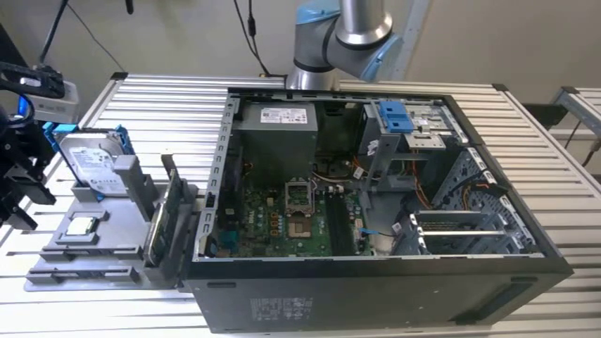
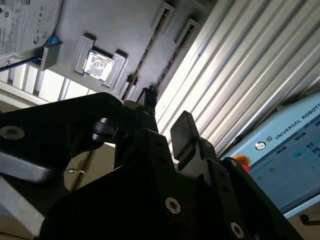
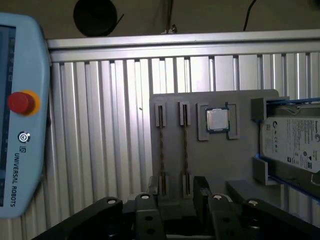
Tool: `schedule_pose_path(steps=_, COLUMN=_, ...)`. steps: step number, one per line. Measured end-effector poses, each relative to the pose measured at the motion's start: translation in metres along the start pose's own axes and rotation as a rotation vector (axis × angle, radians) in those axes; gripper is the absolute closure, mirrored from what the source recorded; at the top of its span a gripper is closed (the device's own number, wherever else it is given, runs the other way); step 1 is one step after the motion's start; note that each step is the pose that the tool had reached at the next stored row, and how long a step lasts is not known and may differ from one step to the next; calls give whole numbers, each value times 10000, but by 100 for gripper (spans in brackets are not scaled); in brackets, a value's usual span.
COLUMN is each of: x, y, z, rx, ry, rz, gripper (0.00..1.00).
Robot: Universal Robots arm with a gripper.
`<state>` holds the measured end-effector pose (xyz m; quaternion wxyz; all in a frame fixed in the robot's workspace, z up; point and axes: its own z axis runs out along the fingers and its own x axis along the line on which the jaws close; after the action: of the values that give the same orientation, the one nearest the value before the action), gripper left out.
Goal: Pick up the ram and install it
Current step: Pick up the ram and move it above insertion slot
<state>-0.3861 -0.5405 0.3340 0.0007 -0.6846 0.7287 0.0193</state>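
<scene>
Two ram sticks stand on edge in slots of the grey holder tray [image 1: 94, 246]; the nearer ram [image 1: 157, 236] is a dark, slim strip. In the first wrist view the two sticks [image 3: 161, 150] [image 3: 185, 150] run side by side straight ahead of the fingers. My gripper [image 1: 24, 211] hangs at the exterior view's left edge, beyond the tray and apart from it. It is open, with nothing between its black fingers [image 3: 201, 187], in both wrist views [image 2: 165, 112]. The open computer case [image 1: 376, 211] lies to the exterior view's right of the tray, with the motherboard [image 1: 291, 211] exposed.
On the tray sit a small silver CPU chip [image 3: 218, 120] and a hard drive in a blue frame [image 1: 94, 165]. A pale blue teach pendant with a red button [image 3: 21, 102] lies on the ribbed metal table [image 1: 160, 105]. The arm's base [image 1: 343, 35] stands behind the case.
</scene>
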Motion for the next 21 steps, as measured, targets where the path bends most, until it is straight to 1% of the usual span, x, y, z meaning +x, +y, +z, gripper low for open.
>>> schedule_pose_path(steps=1, x=0, y=0, z=0, rx=0, ry=0, rz=-3, gripper=58)
schedule_pose_path(steps=4, x=-1, y=-1, z=5, rx=1, ry=-3, rz=25, gripper=58)
schedule_pose_path(steps=7, x=1, y=-1, z=35, rx=5, ry=-10, rz=172, gripper=58)
schedule_pose_path(steps=10, x=2, y=-2, z=87, rx=7, ry=-15, rz=272, gripper=58)
schedule_pose_path(steps=21, x=8, y=-9, z=286, rx=7, ry=-15, rz=269, gripper=58)
